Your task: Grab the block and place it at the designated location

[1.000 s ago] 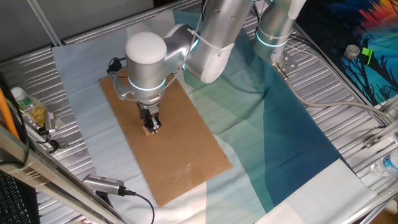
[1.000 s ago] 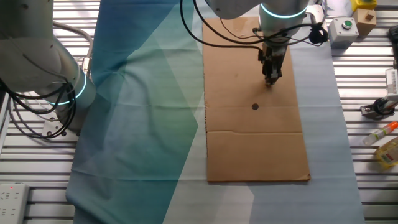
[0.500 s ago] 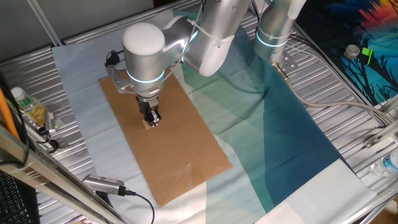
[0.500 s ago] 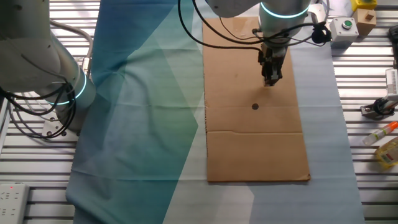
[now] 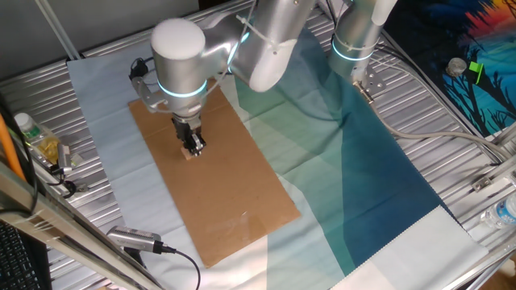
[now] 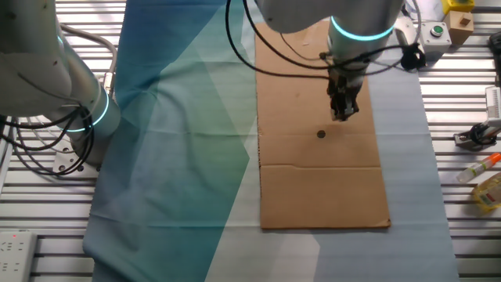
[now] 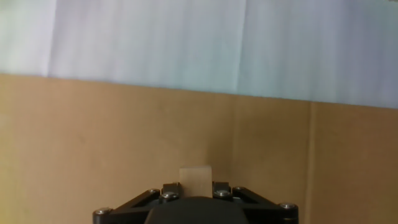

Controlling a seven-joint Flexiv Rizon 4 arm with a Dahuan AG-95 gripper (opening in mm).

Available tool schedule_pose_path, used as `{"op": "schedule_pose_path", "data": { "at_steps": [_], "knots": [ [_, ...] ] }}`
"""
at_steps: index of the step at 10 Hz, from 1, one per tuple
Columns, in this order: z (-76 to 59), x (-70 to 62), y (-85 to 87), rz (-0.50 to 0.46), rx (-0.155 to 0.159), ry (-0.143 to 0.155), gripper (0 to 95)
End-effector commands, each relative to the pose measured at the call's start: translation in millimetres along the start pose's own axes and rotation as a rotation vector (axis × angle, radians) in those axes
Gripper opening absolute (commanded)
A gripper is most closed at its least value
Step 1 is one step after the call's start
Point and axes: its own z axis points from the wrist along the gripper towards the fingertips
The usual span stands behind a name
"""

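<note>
Block: a pale wooden cube (image 7: 195, 181) clamped between the fingers of the claw (image 7: 195, 190), poking out just past the tips over the cardboard; in the fixed views it is mostly hidden by the fingers.
Claw: (image 6: 342, 113) points down over the cardboard sheet (image 6: 313, 180), closed on the block.
Dot: a small black mark (image 6: 321, 134) on the cardboard, near the claw and slightly to one side, uncovered.
Path: bare cardboard lies between claw and dot.
Around: teal and pale blue cloth (image 6: 172, 149) beside the cardboard; a grey button box (image 6: 432, 34) and a bottle (image 6: 479, 168) at the counter (image 6: 462, 94) edge.
</note>
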Motion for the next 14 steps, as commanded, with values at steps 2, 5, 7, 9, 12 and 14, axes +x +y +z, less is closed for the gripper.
{"op": "schedule_pose_path", "data": {
  "at_steps": [2,5,7,9,12,14],
  "knots": [
    [-6.7,5.6,-12.1,-0.027,-0.006,0.008,0.0],
    [-17.7,-0.4,-23.4,-0.04,-0.015,0.032,0.0],
    [-21.5,-5.0,-29.9,-0.049,-0.022,0.045,0.0],
    [-19.6,-2.1,-29.9,-0.048,-0.02,0.043,0.0],
    [-11.9,20.8,-30.6,-0.049,-0.018,0.031,0.0],
    [-8.1,29.6,-30.2,-0.052,-0.018,0.026,0.0]
  ]
}}
